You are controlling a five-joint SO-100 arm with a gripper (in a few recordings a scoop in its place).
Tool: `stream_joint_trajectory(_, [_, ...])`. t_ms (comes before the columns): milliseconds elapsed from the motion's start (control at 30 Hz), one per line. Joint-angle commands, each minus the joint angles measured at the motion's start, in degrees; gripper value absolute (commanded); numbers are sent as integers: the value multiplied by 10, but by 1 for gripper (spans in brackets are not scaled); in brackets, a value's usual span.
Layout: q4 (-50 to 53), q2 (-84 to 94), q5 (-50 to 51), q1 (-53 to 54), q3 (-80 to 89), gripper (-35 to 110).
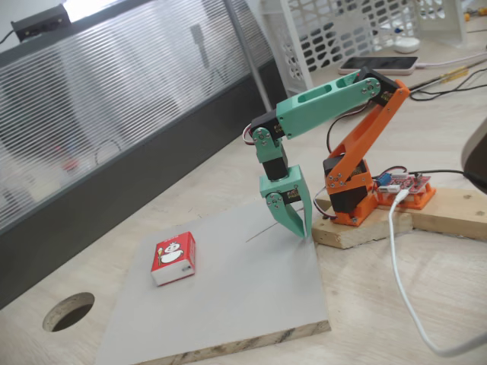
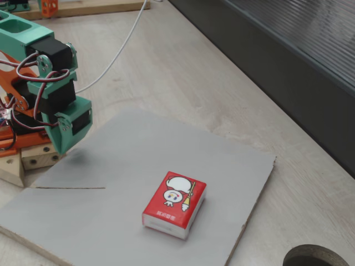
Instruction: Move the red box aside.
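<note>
Red box [image 1: 174, 258] lies flat on the grey board [image 1: 251, 304] in a fixed view, near the board's left edge, its cartoon face up. The teal gripper [image 1: 298, 228] hangs tip-down at the board's right edge, well apart from the box and close to the orange arm base [image 1: 350, 194] on its wooden block [image 1: 365, 224]. The fingers look drawn together with nothing between them, though the angle leaves some doubt. A round hole in the tabletop [image 1: 68, 311] sits off the board, to the left of the box.

In the other fixed view the red box [image 2: 175, 204] rests toward the board's near edge, with the gripper [image 2: 62, 141] poised at the board's far left corner and a thin scratch line [image 2: 69, 188] on the board [image 2: 138, 149] between them. The jaws again read as closed and empty.

The arm is at rest, with no reach under way. A good approach would cross the board low, open the fingers before arrival, and line them up across the box's shorter width, so that it slides or lifts squarely rather than spinning.
</note>
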Motion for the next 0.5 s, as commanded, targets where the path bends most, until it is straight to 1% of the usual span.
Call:
stream_joint_trajectory(0, [8,34,7,-3,-2,4])
stream_joint_trajectory(467, [12,34,9,-2,-3,4])
